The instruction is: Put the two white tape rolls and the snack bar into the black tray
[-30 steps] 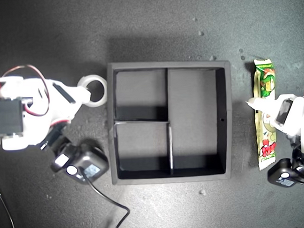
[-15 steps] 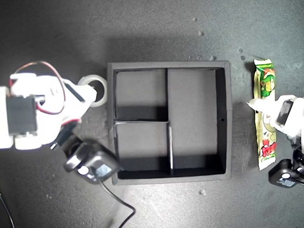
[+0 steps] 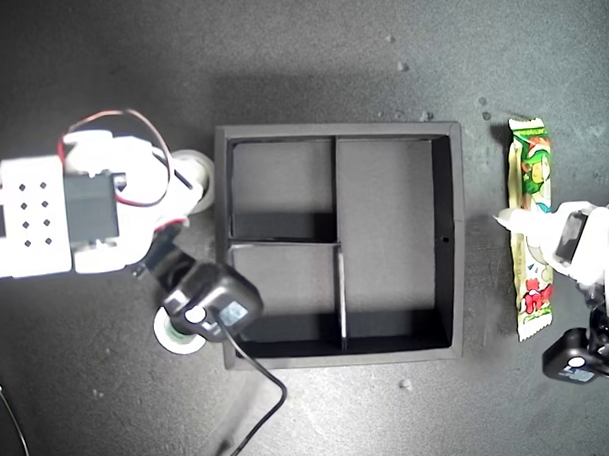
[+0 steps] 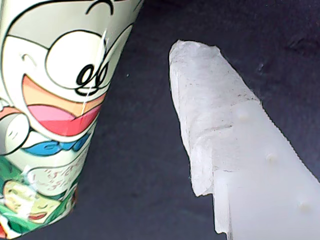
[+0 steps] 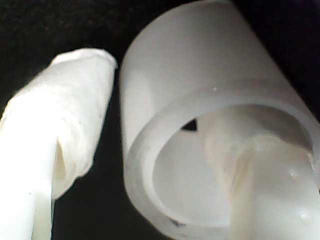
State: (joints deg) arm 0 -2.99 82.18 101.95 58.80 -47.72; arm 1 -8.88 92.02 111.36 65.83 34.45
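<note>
At the centre of the exterior view sits the black tray [image 3: 336, 131], all three compartments bare. Off its left wall, an arm reaches in from the exterior view's left, and the larger white tape roll [image 3: 199, 181] peeks out from under it at the tray's upper left corner; the smaller white tape roll [image 3: 177, 337] lies lower down, partly covered by that arm's black camera, just beside the tray's lower left corner. Along the exterior view's right edge the snack bar [image 3: 532, 242] lies lengthwise on the dark table [image 3: 309, 58], outside the tray, with my first gripper [image 3: 514, 218] resting across its middle. From the first wrist view, the bar's cartoon wrapper [image 4: 50, 105] sits beside one taped finger [image 4: 220, 135] with dark table between them (I cannot tell whether the claw is wide or narrow, as the other finger is out of sight). From the second wrist view, my second gripper [image 5: 150, 150] grips the larger roll [image 5: 200, 75], one finger [image 5: 260, 170] inside its hole and the other [image 5: 55, 125] outside the wall.
</note>
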